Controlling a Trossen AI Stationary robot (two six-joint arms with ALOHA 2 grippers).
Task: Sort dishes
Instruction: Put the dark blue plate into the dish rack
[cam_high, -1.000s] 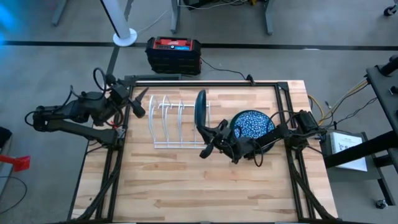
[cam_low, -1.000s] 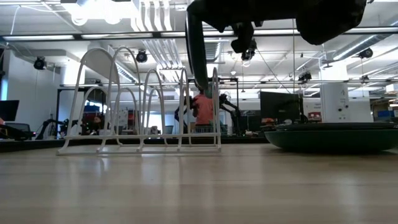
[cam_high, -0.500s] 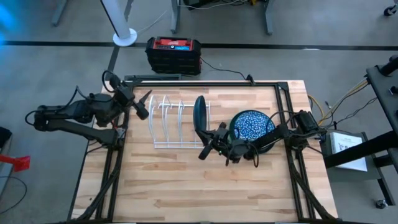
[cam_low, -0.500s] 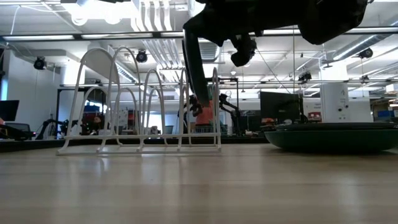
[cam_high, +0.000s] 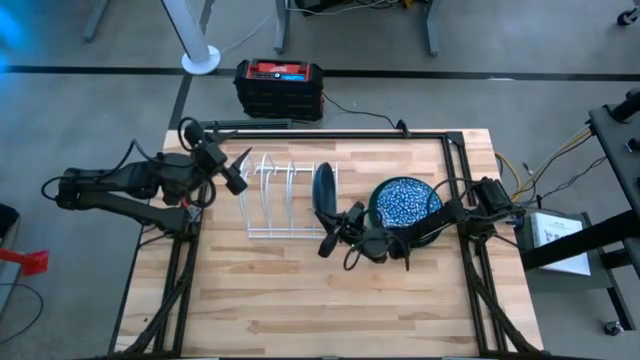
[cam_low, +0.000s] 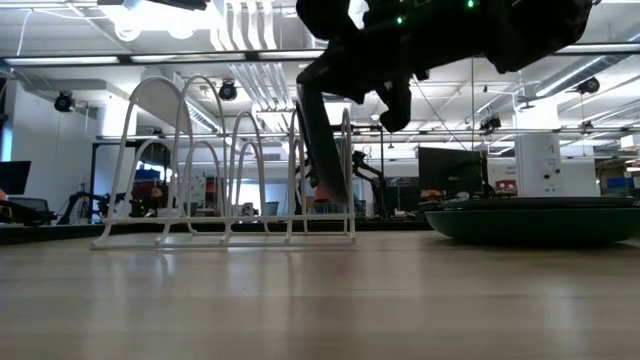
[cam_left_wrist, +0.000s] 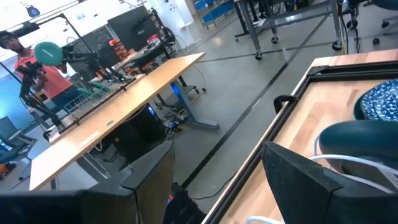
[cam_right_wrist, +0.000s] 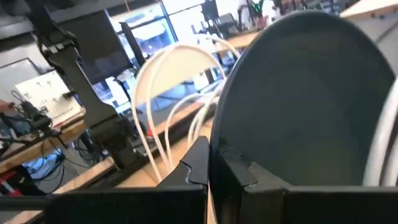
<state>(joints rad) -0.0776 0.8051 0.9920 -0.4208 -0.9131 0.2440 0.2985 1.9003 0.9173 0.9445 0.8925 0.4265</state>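
A dark green plate (cam_high: 324, 190) is held on edge by the right gripper (cam_high: 340, 225) at the right-hand end of the white wire rack (cam_high: 282, 196), its fingers pinched on the plate's rim, as the right wrist view shows (cam_right_wrist: 311, 99). Compared with a second ago, the plate is seen lower and closer in against the rack: in the low view its lower edge (cam_low: 322, 150) now reaches down among the last wire loops, tilted rather than upright, where earlier it was only down among their tops. Whether the plate is seated in a slot or only leaning at the rack's end cannot be told.

The right arm is stretched from the table's right side across a stack of plates lying flat just right of the rack, topped by a dark blue speckled plate (cam_high: 405, 201). That stack is unchanged across the frames; from table height only its dark rim (cam_low: 530, 215) is seen.

The left gripper (cam_high: 238, 172) is raised at the rack's left end, its fingers spread apart, as seen in the left wrist view (cam_left_wrist: 211, 180). Over the past second it has stayed near there, moving only slightly and coming down a little. A red and black box (cam_high: 279, 85) is seen on the floor beyond the rack.
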